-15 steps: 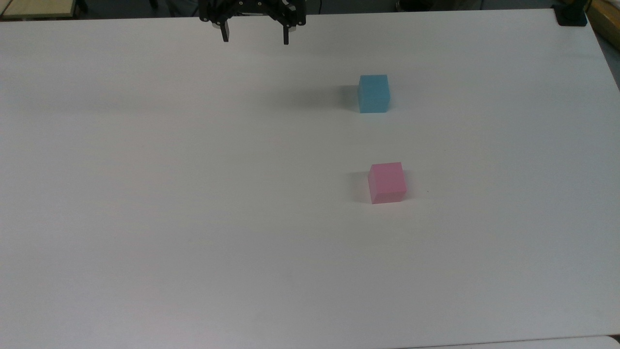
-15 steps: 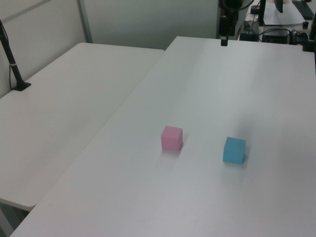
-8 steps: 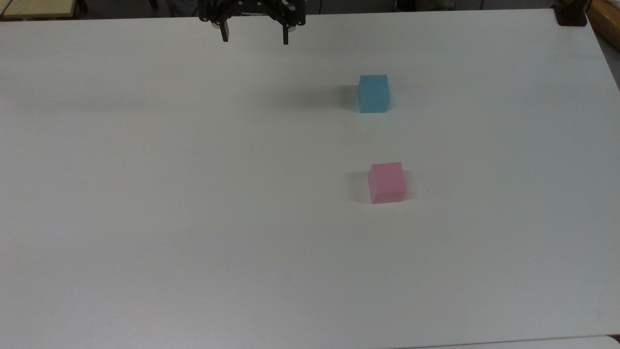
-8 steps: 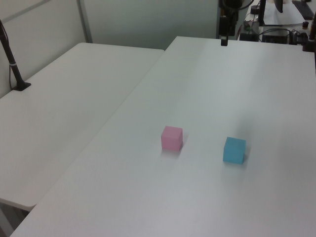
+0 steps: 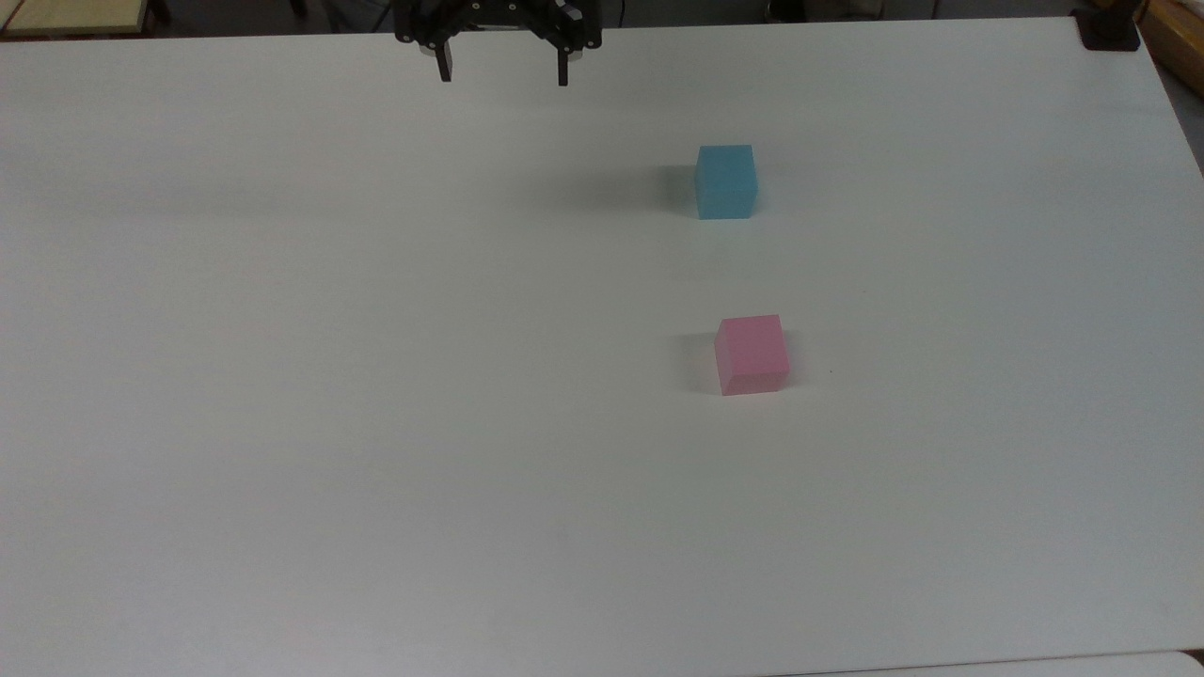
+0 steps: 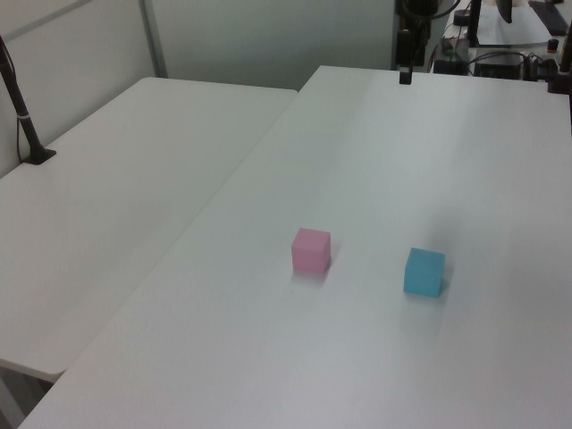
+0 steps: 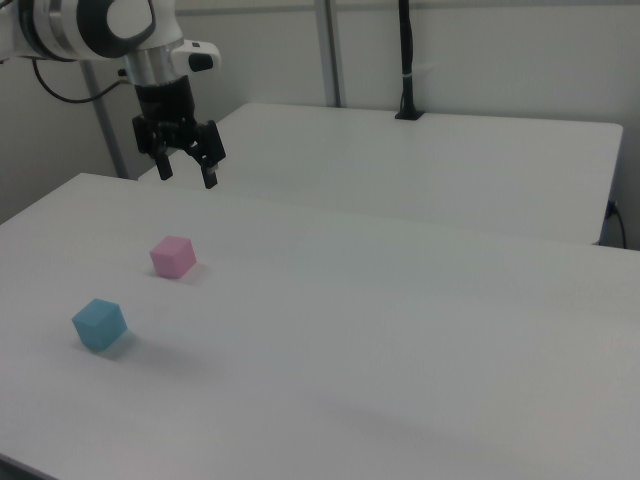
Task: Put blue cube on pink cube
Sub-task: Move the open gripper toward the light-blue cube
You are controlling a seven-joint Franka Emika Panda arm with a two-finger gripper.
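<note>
Robotics lab, bare white tables (image 6: pixel 134 179), robot arm (image 7: pixel 90 25), cables and electronics behind

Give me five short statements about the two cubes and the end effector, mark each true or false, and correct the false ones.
1. The blue cube is stacked on the pink cube. False: both sit apart on the white table.
2. The end effector is open and empty. True.
3. In the top view, the end effector is to the left of both cubes. True.
4. In the left view, the pink cube is right of the blue cube. False: it is to the blue cube's left.
5. The end effector touches the blue cube. False: it hangs well away from it, near the table's far edge.
</note>
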